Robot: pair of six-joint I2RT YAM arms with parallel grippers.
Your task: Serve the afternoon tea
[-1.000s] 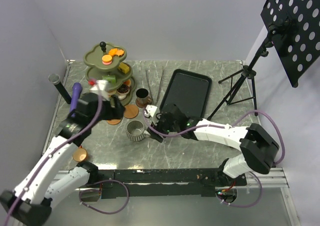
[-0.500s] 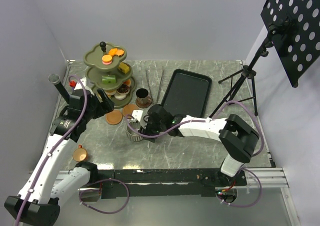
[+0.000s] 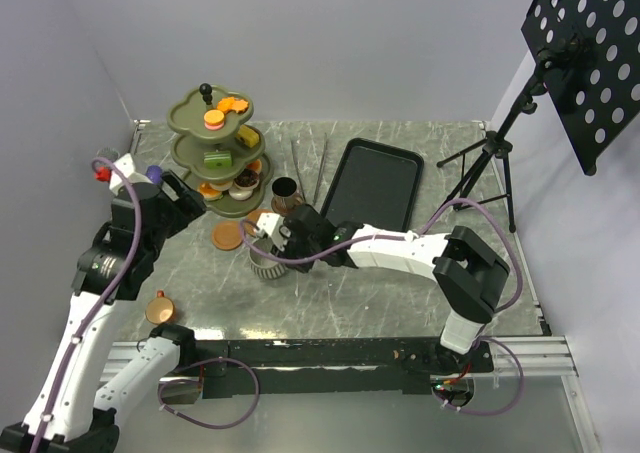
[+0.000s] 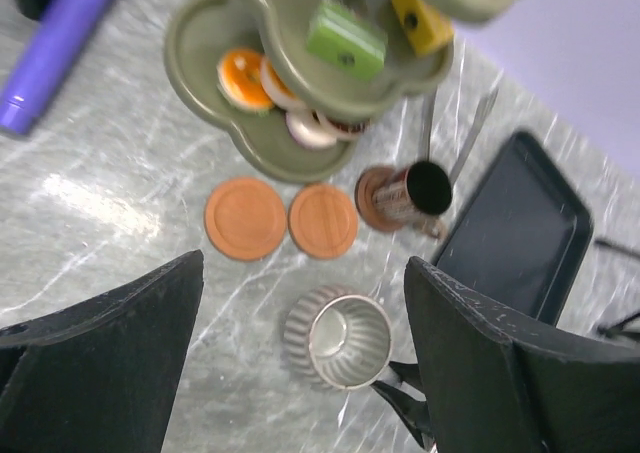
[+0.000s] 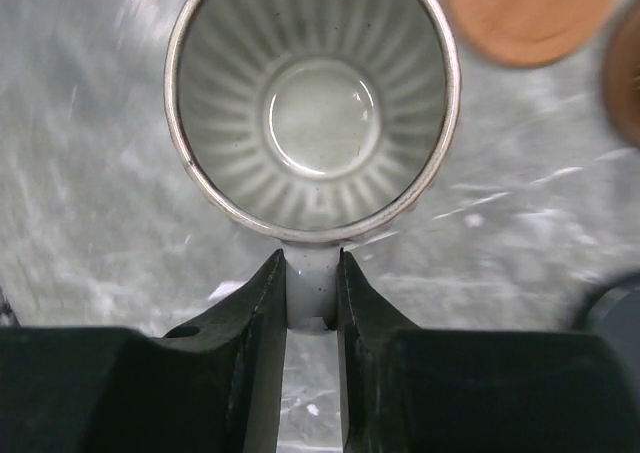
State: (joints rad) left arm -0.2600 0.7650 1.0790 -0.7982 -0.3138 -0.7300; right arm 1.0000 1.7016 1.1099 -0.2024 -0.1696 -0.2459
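Observation:
The striped grey cup (image 3: 268, 261) (image 5: 312, 103) stands upright on the marble table, and my right gripper (image 5: 312, 265) (image 3: 284, 241) is shut on its pale handle (image 5: 313, 283). High above the table near the olive-green stand (image 3: 213, 148) (image 4: 300, 123), my left gripper (image 4: 305, 273) (image 3: 180, 201) hangs open and empty. Pastries sit on the stand's tiers, among them a green one (image 4: 345, 33) and an orange one (image 4: 243, 73). Two bare brown saucers (image 4: 246, 218) (image 4: 323, 220) lie in front of the stand. The dark cup (image 4: 405, 193) rests on a third saucer. The copper cup (image 3: 158, 308) is at the near left.
A black tray (image 3: 372, 186) lies right of the cups, with metal tongs (image 3: 308, 168) between it and the stand. A purple-tipped tool (image 4: 55, 48) lies at the far left. A tripod (image 3: 480, 168) stands at the back right corner.
My right gripper has moved left to the striped cup and shut on its handle. My left arm has drawn back to the left, away from the stand, still open.

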